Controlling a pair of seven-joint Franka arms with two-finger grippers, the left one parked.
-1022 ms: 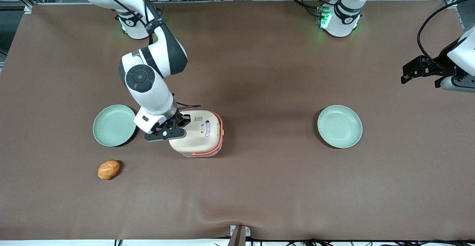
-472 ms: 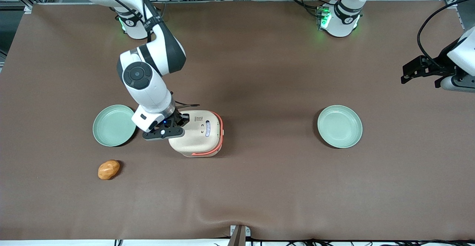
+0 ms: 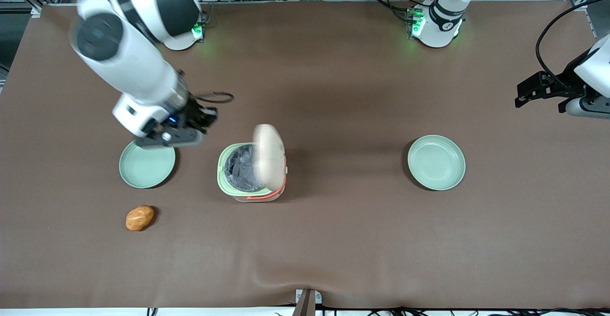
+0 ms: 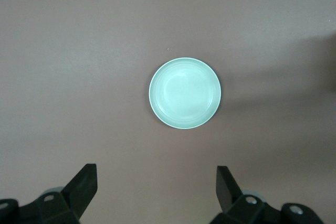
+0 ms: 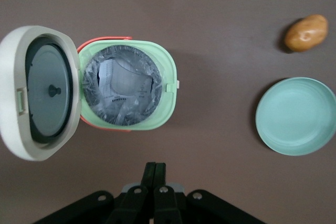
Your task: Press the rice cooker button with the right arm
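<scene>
Since half a second ago the lid (image 3: pixel 268 156) has sprung open and the right arm (image 3: pixel 128 63) has lifted off the rice cooker (image 3: pixel 251 168), so the press appears done. Nearest the front camera lies a potato (image 3: pixel 139 218). Farther off, a mint-green plate (image 3: pixel 145 169) sits toward the working arm's end of the table, the cooker stands mid-table with its lid upright and silver pot (image 5: pixel 123 87) exposed, and a second plate (image 3: pixel 436 162) lies toward the parked arm's end. The button cannot be made out on the raised lid. Farthest, the gripper (image 3: pixel 183 127) hangs above the first plate's edge, fingers (image 5: pixel 155 174) pressed together, holding nothing. Risk: a low retreat could clip the upright lid, knocking it shut or shifting the cooker.
</scene>
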